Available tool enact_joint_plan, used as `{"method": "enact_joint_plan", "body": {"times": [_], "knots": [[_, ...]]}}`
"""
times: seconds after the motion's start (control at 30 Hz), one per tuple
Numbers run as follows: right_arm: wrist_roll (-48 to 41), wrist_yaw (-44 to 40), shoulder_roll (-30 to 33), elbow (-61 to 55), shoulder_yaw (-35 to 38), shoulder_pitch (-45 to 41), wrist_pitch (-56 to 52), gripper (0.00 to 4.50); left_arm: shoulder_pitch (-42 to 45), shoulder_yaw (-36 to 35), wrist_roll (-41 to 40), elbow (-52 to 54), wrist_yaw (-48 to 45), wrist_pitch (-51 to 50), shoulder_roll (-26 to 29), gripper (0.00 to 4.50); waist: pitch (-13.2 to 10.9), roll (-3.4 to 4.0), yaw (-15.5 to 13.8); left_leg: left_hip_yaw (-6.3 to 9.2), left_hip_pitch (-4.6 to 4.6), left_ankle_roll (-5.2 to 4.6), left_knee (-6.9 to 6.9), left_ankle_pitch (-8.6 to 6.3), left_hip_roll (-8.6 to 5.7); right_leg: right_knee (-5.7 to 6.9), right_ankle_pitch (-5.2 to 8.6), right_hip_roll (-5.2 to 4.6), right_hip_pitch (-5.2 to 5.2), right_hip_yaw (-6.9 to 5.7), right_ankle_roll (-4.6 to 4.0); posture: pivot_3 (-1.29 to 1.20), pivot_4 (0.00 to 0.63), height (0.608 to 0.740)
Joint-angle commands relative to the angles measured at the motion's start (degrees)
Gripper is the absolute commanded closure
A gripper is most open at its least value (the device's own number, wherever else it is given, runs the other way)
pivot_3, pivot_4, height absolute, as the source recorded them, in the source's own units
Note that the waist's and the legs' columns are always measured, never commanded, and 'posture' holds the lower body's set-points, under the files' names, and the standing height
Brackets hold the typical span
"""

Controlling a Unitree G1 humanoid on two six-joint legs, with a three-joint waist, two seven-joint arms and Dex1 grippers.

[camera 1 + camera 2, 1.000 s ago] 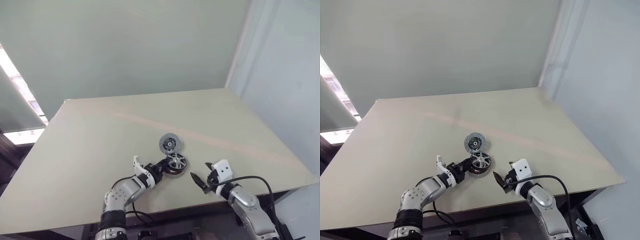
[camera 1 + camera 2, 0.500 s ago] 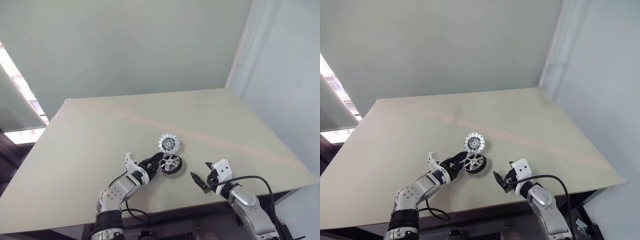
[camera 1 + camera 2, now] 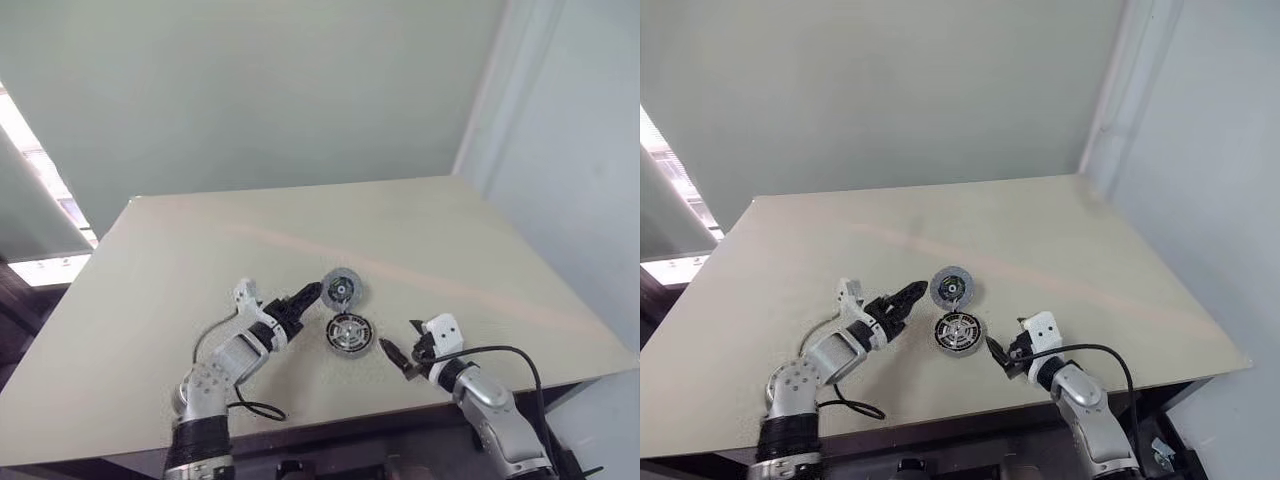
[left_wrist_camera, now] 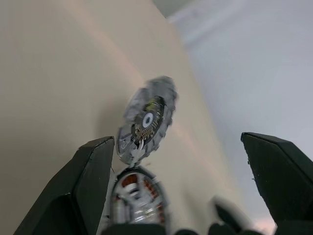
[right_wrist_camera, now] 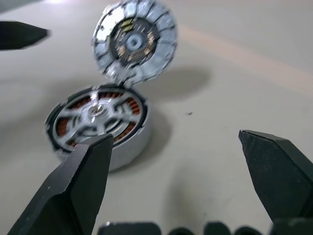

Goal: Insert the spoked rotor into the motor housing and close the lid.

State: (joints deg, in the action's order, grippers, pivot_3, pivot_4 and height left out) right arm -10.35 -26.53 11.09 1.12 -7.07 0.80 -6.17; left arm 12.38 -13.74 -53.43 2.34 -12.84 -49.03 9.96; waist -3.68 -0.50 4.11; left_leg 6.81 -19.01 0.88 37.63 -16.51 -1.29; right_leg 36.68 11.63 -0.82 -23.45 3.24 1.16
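Note:
The spoked rotor (image 5: 98, 115) lies flat inside the motor housing (image 5: 124, 149), with copper windings showing between its silver spokes. This pair (image 3: 349, 332) sits near the table's front middle. Just behind it the lid (image 3: 342, 289) stands tilted, its lower edge at the housing's rim (image 5: 134, 41). My left gripper (image 3: 300, 297) hangs open, left of the lid and above the table, holding nothing. Its fingers frame the lid (image 4: 146, 120) in the left wrist view. My right gripper (image 3: 393, 352) is open and empty, just right of the housing.
The tan table (image 3: 200, 250) stretches wide around the parts. Its front edge (image 3: 330, 410) runs close below both grippers. A pale wall (image 3: 250, 90) rises behind the far edge.
My left gripper opened and let go of the rotor, which now lies flat in the housing. That gripper rose and drew back to the left. The right arm stayed still.

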Motion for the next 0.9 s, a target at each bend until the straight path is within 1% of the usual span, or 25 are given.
{"method": "enact_joint_plan", "body": {"times": [0.03, 0.07, 0.13, 0.3, 0.4, 0.47, 0.5, 0.7, 0.77, 0.9], "knots": [[-4.3, -1.0, -1.3, -5.4, 1.1, -0.9, -2.6, 0.02, -1.9, 6.0, 8.1, 3.2, -10.2, 8.1, 4.2, 0.06, 0.0, 0.05, 0.0, -0.02, 0.01, 0.0, -0.01, 0.0, -0.01, 0.0, 0.0, -0.01, 0.0, 0.02, 0.0, 0.0, 0.0, 0.74], [-5.3, -1.2, -1.7, -6.4, 1.0, -1.0, -3.7, 0.02, -2.7, 7.5, 11.2, 3.0, -12.6, 11.8, 5.3, 0.06, 0.0, 0.06, -0.1, -0.02, 0.0, 0.0, -0.01, 0.0, -0.02, -0.01, 0.0, -0.02, 0.0, 0.03, 0.0, 0.0, 0.0, 0.74], [-6.0, -1.4, -2.1, -7.5, 0.8, -1.2, -5.1, 0.02, -3.5, 9.5, 14.9, 2.1, -15.5, 15.4, 6.9, 0.06, 0.0, 0.05, -0.1, -0.02, -0.01, 0.0, -0.01, 0.0, -0.01, -0.02, 0.0, -0.03, -0.01, 0.03, 0.0, 0.0, 0.0, 0.74], [-5.5, -1.6, -2.1, -9.7, -0.9, -1.7, -8.1, 0.02, -5.2, 11.6, 21.2, -0.1, -20.4, 23.2, 8.1, 0.06, 0.0, 0.09, -0.1, 0.01, -0.02, -0.01, 0.01, 0.0, 0.0, -0.01, 0.0, -0.03, -0.02, 0.0, 0.0, 0.0, 0.0, 0.74], [-4.3, -0.4, -1.6, -11.1, -2.3, -2.3, -11.7, 0.61, -5.9, 11.1, 22.4, -1.1, -21.2, 24.8, 7.6, 0.0, -0.1, 0.11, -0.1, 0.0, -0.02, -0.01, 0.0, 0.0, 0.01, -0.01, 0.0, -0.03, -0.03, 0.0, 0.0, 0.0, 0.0, 0.74], [-3.5, 0.5, -1.7, -11.6, -3.0, -3.0, -13.3, 1.27, -6.2, 10.6, 22.6, -1.5, -21.4, 25.3, 7.1, 0.0, -0.1, 0.11, -0.1, 0.0, -0.03, -0.01, -0.01, 0.0, 0.01, -0.01, 0.0, -0.03, -0.04, 0.01, 0.0, 0.0, 0.0, 0.74], [-3.0, 0.9, -1.6, -11.8, -3.4, -3.5, -14.1, 1.71, -6.4, 10.3, 22.4, -1.6, -21.4, 25.4, 6.8, 0.0, -0.1, 0.12, -0.1, 0.0, -0.04, -0.02, -0.01, 0.0, 0.02, -0.02, 0.0, -0.03, -0.06, 0.01, 0.0, 0.0, 0.0, 0.74], [1.3, 5.7, -3.2, -10.0, -5.2, -8.5, -16.7, 3.89, -6.3, 7.8, 21.6, -2.5, -20.5, 25.7, 5.1, 0.0, -0.1, 0.13, -0.1, 0.04, -0.07, -0.02, 0.02, 0.0, 0.04, 0.0, 0.0, -0.03, -0.09, -0.06, 0.0, 0.0, 0.0, 0.74], [3.1, 6.3, -3.8, -8.0, -6.4, -10.6, -16.3, 4.49, -6.1, 7.2, 21.6, -2.8, -20.1, 25.9, 4.6, 0.0, -0.1, 0.13, -0.1, 0.04, -0.08, -0.02, 0.01, 0.0, 0.04, -0.01, 0.0, -0.03, -0.09, -0.06, 0.01, 0.0, 0.0, 0.74], [4.9, 6.2, -5.1, -4.1, -8.2, -13.4, -15.6, 4.49, -6.4, 7.5, 22.6, -3.0, -20.5, 26.4, 4.4, 0.0, -0.1, 0.12, -0.1, 0.04, -0.08, -0.02, 0.0, 0.0, 0.03, -0.01, -0.01, -0.03, -0.1, -0.06, 0.01, 0.0, 0.0, 0.74]]}}
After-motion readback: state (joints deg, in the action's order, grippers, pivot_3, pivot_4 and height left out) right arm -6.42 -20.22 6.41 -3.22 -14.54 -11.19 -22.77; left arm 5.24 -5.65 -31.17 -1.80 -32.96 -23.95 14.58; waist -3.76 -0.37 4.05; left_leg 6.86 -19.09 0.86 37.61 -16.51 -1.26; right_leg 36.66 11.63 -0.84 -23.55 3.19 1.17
